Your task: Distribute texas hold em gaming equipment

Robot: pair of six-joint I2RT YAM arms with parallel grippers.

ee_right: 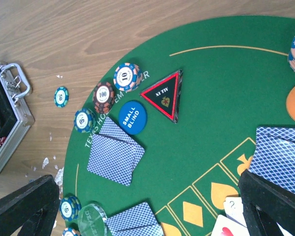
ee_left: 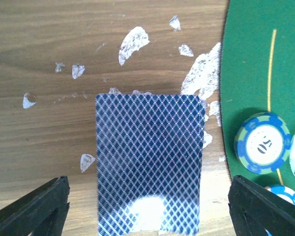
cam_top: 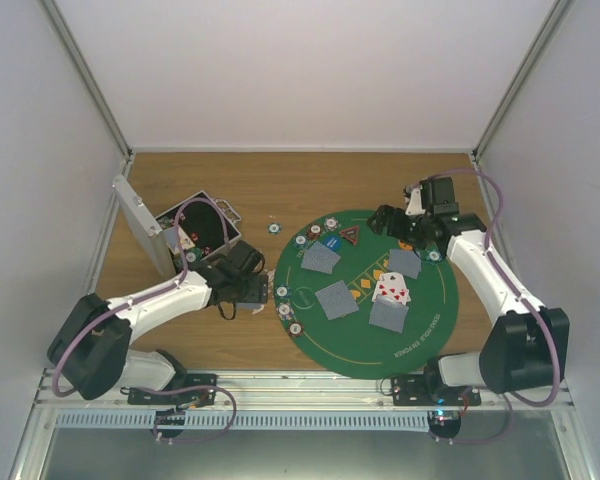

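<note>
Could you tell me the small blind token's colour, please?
The token is blue, clearest in right wrist view.

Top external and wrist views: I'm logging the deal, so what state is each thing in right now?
Silver metal case: lid open.
Left gripper: open, holding nothing.
Grey-blue-backed playing card: face down on the wooden table, between the left jaws.
Right gripper: open, empty.
White red-pip cards: face up on the round green felt mat.

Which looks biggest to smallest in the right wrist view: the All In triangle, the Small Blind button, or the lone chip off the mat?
1. All In triangle
2. Small Blind button
3. Lone chip, smallest, though distance may exaggerate that.
</note>
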